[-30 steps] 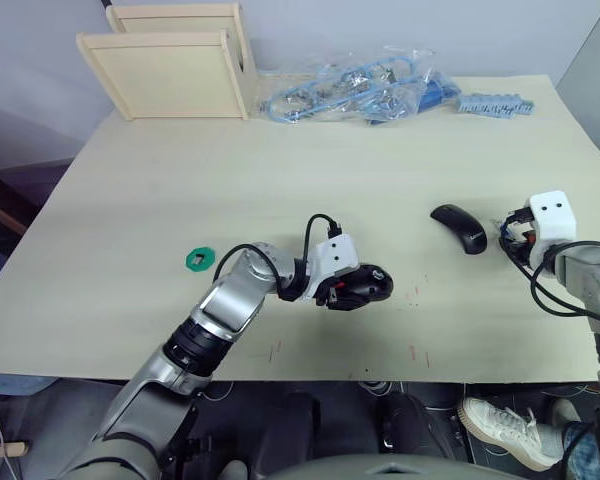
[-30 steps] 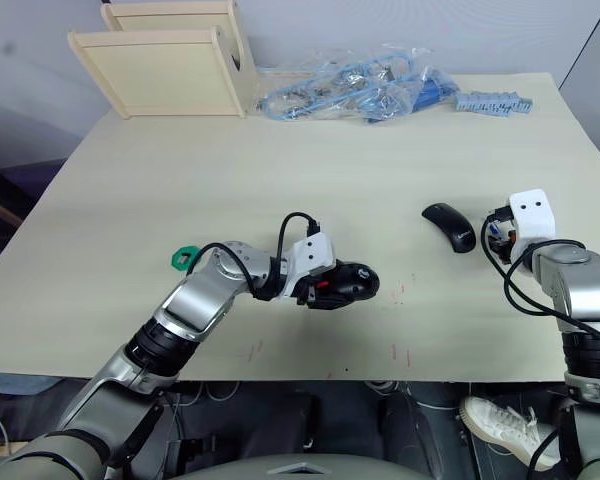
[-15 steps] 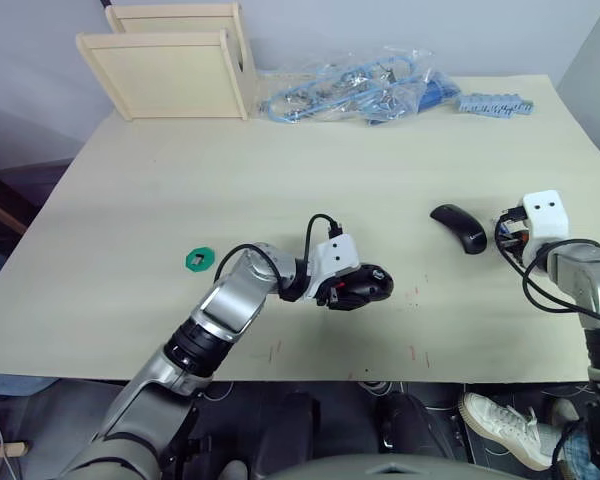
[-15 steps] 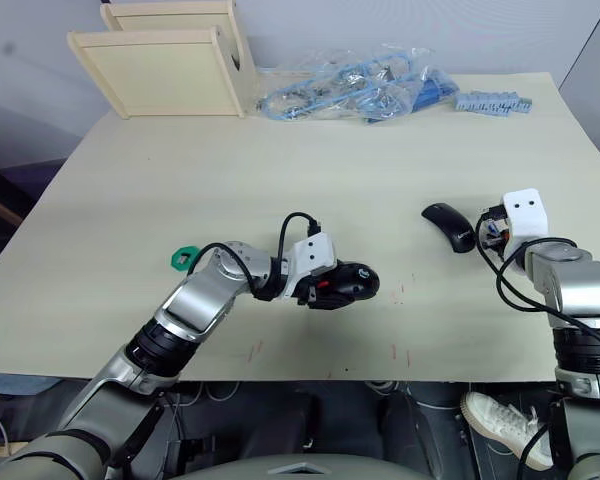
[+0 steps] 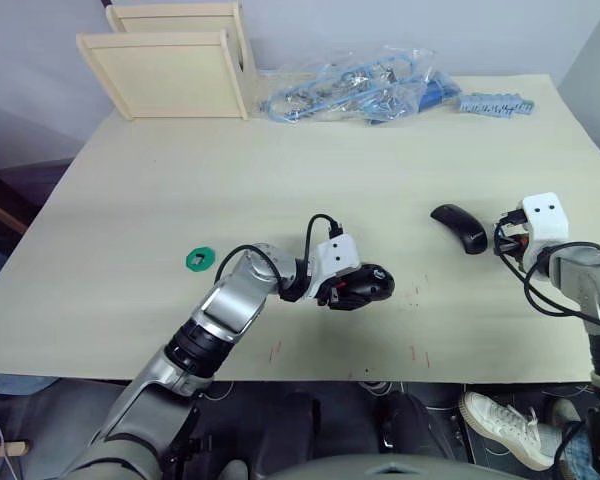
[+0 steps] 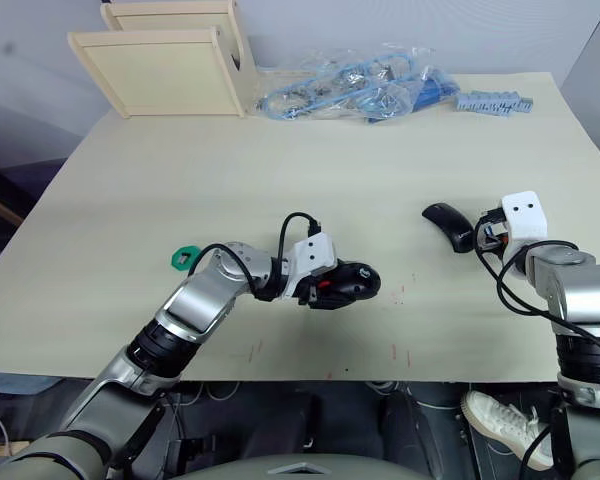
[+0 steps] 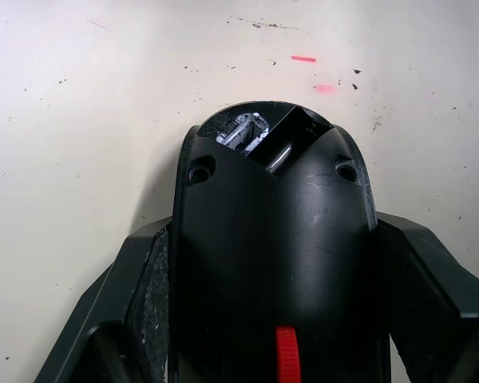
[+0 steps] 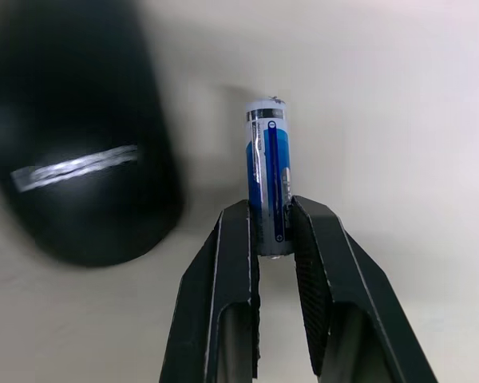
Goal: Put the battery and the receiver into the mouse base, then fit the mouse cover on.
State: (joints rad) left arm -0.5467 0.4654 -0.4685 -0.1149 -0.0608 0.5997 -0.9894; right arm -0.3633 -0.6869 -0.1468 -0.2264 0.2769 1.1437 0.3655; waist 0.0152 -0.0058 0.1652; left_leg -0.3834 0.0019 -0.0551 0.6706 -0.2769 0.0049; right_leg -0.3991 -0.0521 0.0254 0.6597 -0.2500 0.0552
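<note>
Right gripper (image 8: 271,231) clamping battery (image 8: 269,171), shifted nearer mouse cover (image 5: 460,227); left gripper (image 7: 275,319) unmoved, gripping mouse base (image 7: 275,239).

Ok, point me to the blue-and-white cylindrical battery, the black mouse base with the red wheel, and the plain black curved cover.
blue-and-white cylindrical battery (image 8: 268,179), right wrist view, mid-body above the fingers.
black mouse base (image 7: 275,239), left wrist view, centre of top surface.
plain black curved cover (image 5: 460,226), left eye view, middle of shell.

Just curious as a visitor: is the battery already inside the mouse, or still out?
Still out. The right end effector is shut on the battery beside the mouse cover, apart from the mouse base.
</note>
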